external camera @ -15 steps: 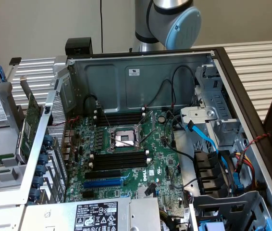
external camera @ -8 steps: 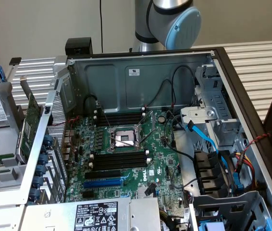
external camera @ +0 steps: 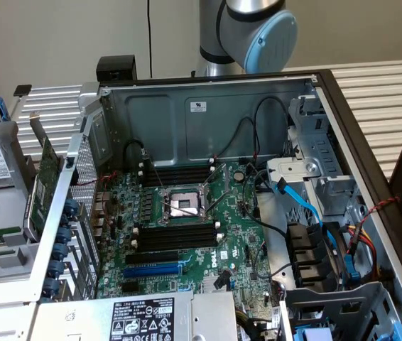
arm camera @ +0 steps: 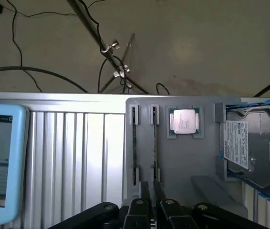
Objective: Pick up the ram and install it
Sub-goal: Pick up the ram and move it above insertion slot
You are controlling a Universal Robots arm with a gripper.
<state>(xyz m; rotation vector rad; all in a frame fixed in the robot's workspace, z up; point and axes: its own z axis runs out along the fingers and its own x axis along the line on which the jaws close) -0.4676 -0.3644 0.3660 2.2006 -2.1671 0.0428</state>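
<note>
Looked steeply down, close, into the open case [external camera: 165, 121]; slanted down from the wrist onto the tray [arm camera: 182, 162]; shared the hard drive [arm camera: 249, 148]

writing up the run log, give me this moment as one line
gripper: at grey tray, nearest ram sticks | ram sticks: two, on edge in tray | motherboard slots: empty
</note>
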